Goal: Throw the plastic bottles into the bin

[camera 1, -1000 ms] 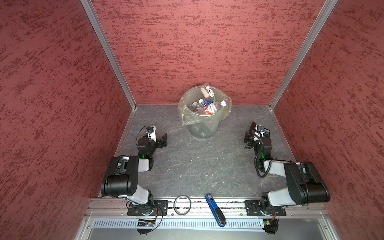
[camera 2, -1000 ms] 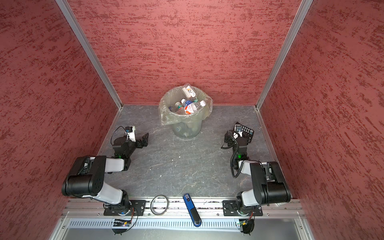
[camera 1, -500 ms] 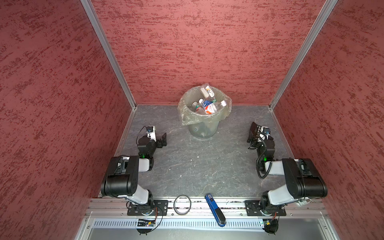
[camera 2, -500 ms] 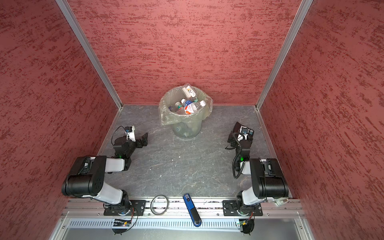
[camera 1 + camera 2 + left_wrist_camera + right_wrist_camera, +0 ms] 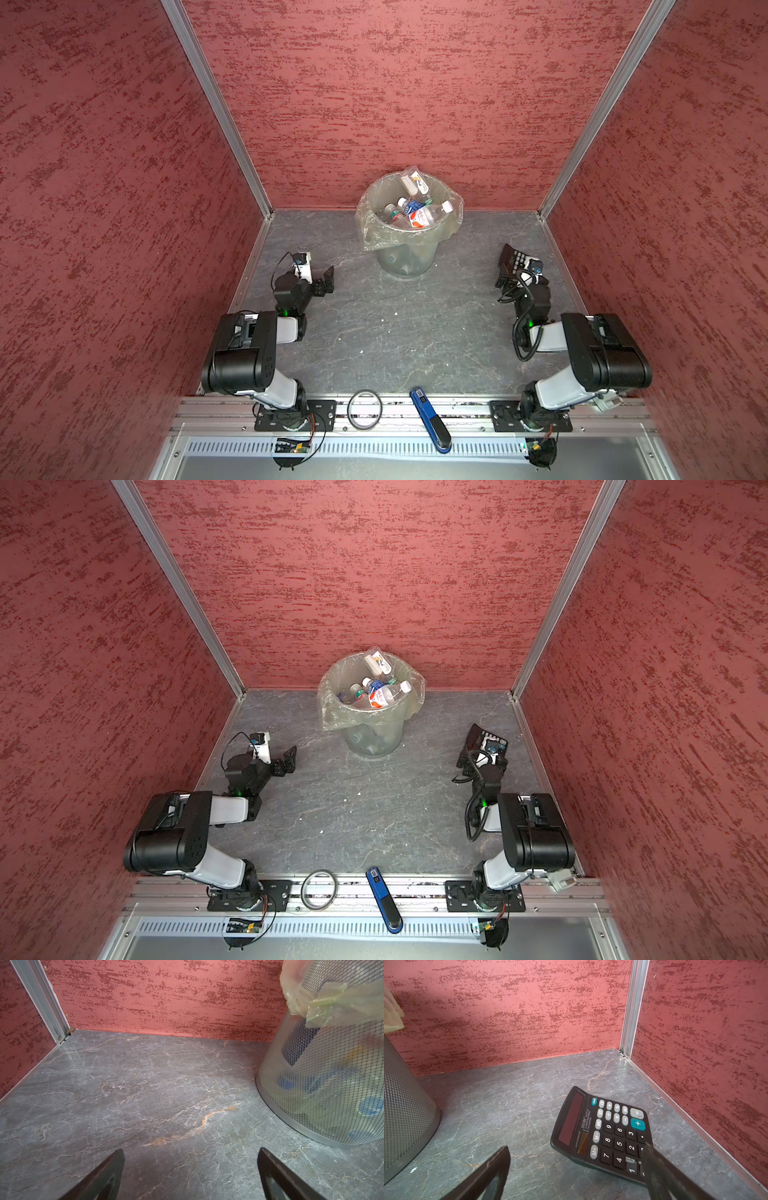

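Both top views are looking steeply down from high at the front, sharing the whole counter (image 5: 395, 332). Each wrist camera is sitting low and close, facing the back wall (image 5: 166, 1001), both catching the bin (image 5: 404, 1105).

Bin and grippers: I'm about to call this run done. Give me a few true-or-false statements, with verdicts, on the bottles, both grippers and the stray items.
1. All the plastic bottles in view lie inside the bin. True.
2. The left gripper is shut on a bottle. False: its jaws stand open with nothing between them, above the table.
3. A calculator lies on the table by the right gripper, whose jaws are open. True.
4. The stapler is in the bin. False: it lies across the front rail, beside a ring.
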Controlling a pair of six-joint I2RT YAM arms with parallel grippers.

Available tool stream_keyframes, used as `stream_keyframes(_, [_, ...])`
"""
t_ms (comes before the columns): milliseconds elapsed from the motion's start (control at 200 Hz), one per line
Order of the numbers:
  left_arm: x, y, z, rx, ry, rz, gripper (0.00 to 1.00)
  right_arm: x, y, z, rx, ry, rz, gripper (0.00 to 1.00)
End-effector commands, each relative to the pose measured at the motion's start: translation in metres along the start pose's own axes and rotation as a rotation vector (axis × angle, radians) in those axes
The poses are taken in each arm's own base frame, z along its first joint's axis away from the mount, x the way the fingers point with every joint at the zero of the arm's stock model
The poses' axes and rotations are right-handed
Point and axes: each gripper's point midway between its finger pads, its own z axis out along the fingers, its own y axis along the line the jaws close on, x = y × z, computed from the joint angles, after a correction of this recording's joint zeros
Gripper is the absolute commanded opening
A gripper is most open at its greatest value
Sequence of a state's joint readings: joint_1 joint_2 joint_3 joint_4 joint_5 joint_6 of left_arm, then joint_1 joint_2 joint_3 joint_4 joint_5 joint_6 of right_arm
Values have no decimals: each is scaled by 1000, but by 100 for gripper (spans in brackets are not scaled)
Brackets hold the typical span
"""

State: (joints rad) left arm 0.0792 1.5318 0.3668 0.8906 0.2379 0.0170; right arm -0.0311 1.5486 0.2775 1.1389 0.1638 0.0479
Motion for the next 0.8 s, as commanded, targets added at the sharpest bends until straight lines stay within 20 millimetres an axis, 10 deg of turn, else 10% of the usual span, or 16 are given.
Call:
stream_keyframes(0, [-4,-5,1,18,-17,27,99,-7,5,-3,-33,-38,-5,99])
stream_keyframes(797, [-4,-1,2,-13,-14,20,99,-7,-3,-1,-8,-31,19,99])
